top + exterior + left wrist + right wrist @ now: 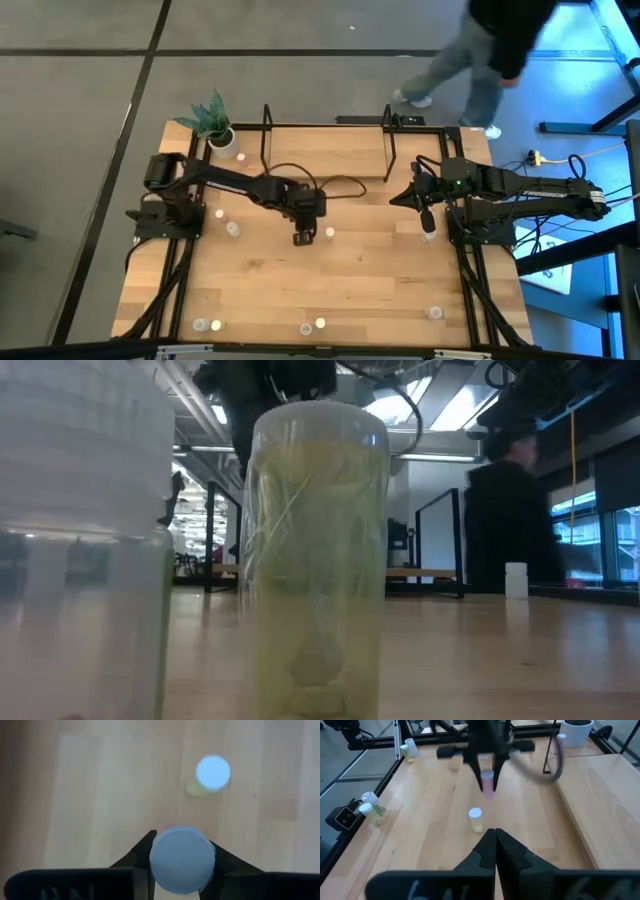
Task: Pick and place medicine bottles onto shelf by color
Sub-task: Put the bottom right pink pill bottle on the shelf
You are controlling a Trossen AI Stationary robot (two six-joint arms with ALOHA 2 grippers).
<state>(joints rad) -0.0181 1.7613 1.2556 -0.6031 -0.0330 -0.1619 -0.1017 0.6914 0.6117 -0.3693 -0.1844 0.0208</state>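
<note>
My left gripper [303,237] hangs over the middle of the table, shut on a small bottle with a pale cap [182,862] and a pinkish body [489,787]. A pale-capped, yellow-green bottle [330,233] stands on its base just beside it; it also shows in the left wrist view [213,772] and the right wrist view [476,819]. My right gripper [495,836] is shut and empty at the table's right side [425,215]. The shelf [325,150], a light-wood board in black rods, stands at the far edge. My left gripper pinches the bottle between its two fingers [482,774], on the upper part of its sides just under the cap [152,851]. The fingers come from above, pointing down. The bottle stands upright in the hold, and its pink lower end [489,792] shows below the fingertips, seemingly clear of the table.
Other bottles stand scattered: two at the left [226,221], one by the right arm [430,233], several along the near edge [313,326], one near the potted plant [218,125]. A person [480,60] walks beyond the far edge. A bottle [318,560] fills the low view.
</note>
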